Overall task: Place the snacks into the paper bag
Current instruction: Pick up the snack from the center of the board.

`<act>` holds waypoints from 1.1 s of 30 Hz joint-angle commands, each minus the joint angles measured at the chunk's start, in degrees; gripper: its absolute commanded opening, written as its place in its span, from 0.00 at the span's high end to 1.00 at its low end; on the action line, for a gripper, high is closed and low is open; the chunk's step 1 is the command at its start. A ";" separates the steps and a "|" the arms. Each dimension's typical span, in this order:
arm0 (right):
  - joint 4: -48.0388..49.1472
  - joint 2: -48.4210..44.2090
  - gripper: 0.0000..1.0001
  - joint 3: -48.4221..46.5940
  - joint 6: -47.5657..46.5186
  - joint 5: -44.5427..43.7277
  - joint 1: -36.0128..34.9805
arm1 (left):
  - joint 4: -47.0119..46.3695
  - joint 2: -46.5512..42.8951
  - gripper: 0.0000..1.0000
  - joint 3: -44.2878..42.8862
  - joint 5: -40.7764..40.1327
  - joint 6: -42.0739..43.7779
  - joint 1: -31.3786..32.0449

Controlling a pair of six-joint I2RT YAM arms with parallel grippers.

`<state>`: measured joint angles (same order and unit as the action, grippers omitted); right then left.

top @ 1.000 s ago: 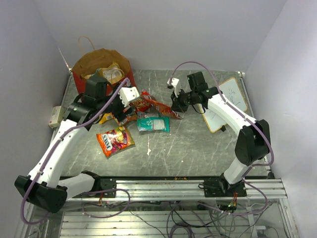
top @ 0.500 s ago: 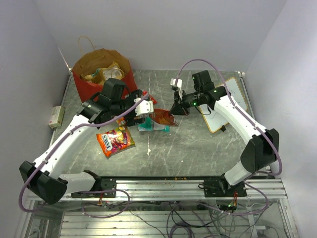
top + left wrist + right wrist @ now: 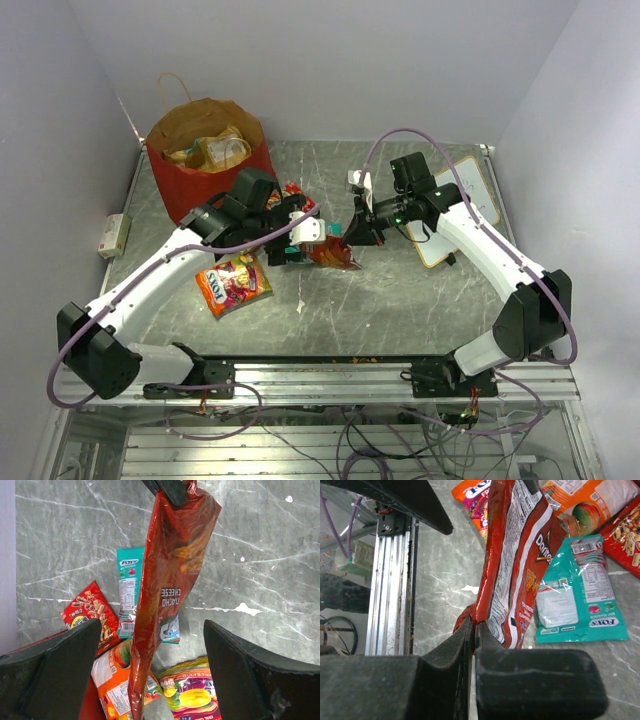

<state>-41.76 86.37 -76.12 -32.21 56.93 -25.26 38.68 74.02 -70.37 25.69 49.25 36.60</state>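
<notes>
Left jaws widened, seemingly astride chips bag right jaws pinch.

The top camera is looking down from above the near edge over the whole table. Both wrist cameras are viewing the Doritos bag closely from opposite sides.

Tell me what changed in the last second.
The left gripper swung from the paper bag toward the middle and now straddles the Doritos bag, jaws open, not gripping. The right gripper stayed shut on that bag, hoisting it upright. Paper bag and Fox's packet unmoved.
</notes>
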 commanded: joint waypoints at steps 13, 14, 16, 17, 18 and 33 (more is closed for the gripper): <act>0.37 -2.59 1.00 2.17 -1.64 4.67 -0.50 | -2.08 4.47 0.36 0.57 1.67 3.37 0.71; 0.44 -2.75 1.00 2.32 -1.63 4.61 -0.50 | -2.19 4.39 0.39 0.70 1.65 3.43 0.74; 1.08 -3.07 1.00 2.75 -1.23 4.72 -0.50 | -2.45 4.07 0.47 0.99 1.62 3.52 0.74; 1.51 -3.20 1.00 3.07 -0.87 4.75 -0.50 | -2.34 3.85 0.51 1.10 1.64 3.63 0.70; 1.99 -3.34 1.00 3.29 -0.47 4.81 -0.50 | -2.11 3.65 0.55 1.11 1.64 3.79 0.60; 4.00 -4.14 0.58 3.88 1.01 1.60 -0.32 | 2.37 -2.99 0.93 0.76 -2.67 2.34 0.65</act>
<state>-38.22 84.23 -72.18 -30.76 60.16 -25.63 39.86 73.82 -69.41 25.32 53.06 36.86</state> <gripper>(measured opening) 0.329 0.075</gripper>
